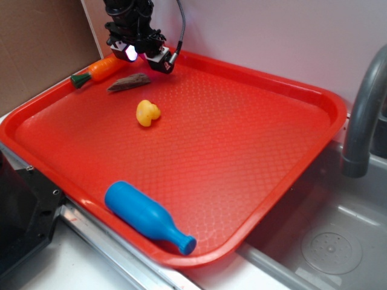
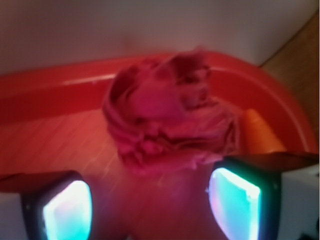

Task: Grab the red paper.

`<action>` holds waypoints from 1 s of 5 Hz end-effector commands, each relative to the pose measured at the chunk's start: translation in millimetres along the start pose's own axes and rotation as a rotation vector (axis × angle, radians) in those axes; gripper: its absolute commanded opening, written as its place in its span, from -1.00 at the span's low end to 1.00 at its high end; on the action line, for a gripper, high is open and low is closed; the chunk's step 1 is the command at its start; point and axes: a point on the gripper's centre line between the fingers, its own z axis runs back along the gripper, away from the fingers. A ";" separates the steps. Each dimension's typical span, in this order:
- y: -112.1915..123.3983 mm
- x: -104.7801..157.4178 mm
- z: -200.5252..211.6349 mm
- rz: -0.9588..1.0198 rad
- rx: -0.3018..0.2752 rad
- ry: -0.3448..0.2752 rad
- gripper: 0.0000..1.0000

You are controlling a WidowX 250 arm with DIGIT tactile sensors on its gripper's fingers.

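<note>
Exterior: gripper (image 1: pixel 144 55) hovers low over the far-left corner of the red tray (image 1: pixel 254 151), jaws spread. The red paper (image 1: pixel 129 82) is hidden here behind the gripper; a separate flat dark piece lies on the tray floor just in front of the gripper, beside the toy carrot (image 1: pixel 97 70). Long axis roughly left-right, tipped up at the right. Yellow duck (image 1: pixel 147 112) sits nearer the camera, blue bottle (image 1: pixel 148 217) at the near rim.

Wrist: red paper sits dead ahead, centred between the lit fingertips (image 2: pixel 235 202), just beyond them, not yet enclosed. My read: advance straight, then close.
</note>
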 end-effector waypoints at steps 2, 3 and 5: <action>1.0 33.1 1.0 -0.012 0.034 -0.083 1.00; 1.7 33.2 -2.1 -0.012 0.041 -0.078 1.00; -0.9 28.0 -2.5 -0.007 0.058 -0.085 -1.00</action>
